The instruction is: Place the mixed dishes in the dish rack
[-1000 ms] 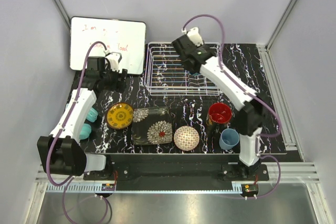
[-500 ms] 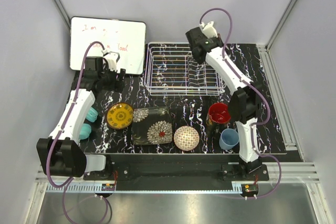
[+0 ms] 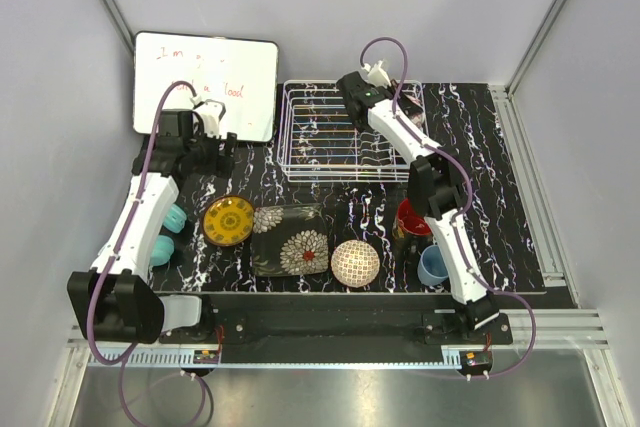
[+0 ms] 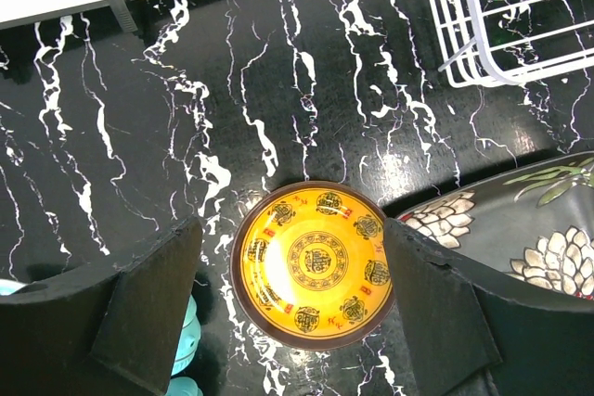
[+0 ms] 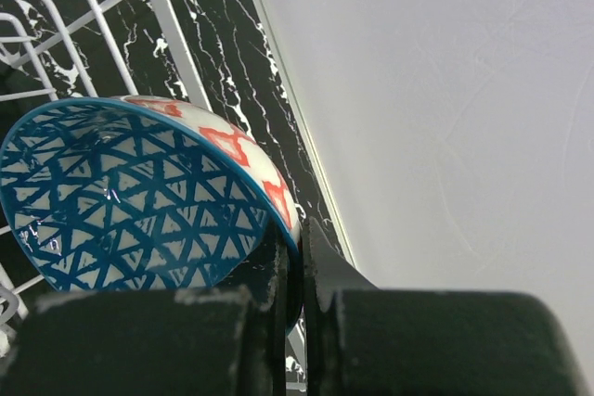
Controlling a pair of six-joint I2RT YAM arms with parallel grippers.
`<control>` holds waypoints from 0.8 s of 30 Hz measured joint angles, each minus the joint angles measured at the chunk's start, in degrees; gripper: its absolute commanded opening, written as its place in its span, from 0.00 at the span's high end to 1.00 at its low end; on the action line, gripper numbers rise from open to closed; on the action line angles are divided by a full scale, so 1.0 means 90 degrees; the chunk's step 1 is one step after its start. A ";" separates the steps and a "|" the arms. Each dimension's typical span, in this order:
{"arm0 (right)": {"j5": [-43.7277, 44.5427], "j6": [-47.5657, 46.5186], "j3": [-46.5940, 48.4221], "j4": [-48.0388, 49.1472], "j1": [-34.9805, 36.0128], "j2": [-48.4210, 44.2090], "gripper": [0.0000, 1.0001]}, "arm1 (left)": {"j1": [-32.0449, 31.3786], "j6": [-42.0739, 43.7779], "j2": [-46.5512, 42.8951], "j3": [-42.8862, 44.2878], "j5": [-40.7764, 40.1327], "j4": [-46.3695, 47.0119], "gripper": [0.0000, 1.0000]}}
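One dish was off the desk (image 3: 470, 147): the blue patterned bowl (image 5: 139, 201). It was pinched by its rim in the clenched jaws of the right gripper (image 5: 295, 252) and held tilted on edge over the dish rack (image 3: 345, 134), toward the rack's 1 o'clock corner. In the wrist view, white wires showed just beside the bowl at its 9 o'clock; I could not tell whether it touched them.

To my eye the step in hand was seating that bowl. Doing it well meant lowering it on edge so the rim slid between two prongs rather than landing on a tip. It also meant letting go only once the wires carried it, since so thin a pinch might let it swing.

The left gripper (image 4: 292, 257) hung with its jaws spread wide above the yellow round plate (image 4: 313, 266), apart from it, at the desk's 9 o'clock side. The dark rectangular floral plate (image 3: 290, 239), beige patterned bowl (image 3: 355, 262), black mug with red inside (image 3: 412, 217) and light-blue cup (image 3: 433, 267) lay along the 6 o'clock edge, not yet loaded.
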 measured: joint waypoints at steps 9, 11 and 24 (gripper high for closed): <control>0.0151 -0.0408 0.0066 0.0505 0.0024 0.0117 1.00 | 0.0036 0.0002 -0.0012 0.0000 -0.0005 -0.0066 0.18; 0.0153 -0.0537 0.0068 0.0687 0.0066 0.0223 1.00 | 0.0041 0.0007 -0.0012 0.0000 -0.0019 -0.0090 0.18; 0.0248 -0.0923 0.0051 0.1154 0.0372 0.0685 0.23 | 0.0141 0.0073 -0.0015 0.0000 -0.0041 -0.0114 0.18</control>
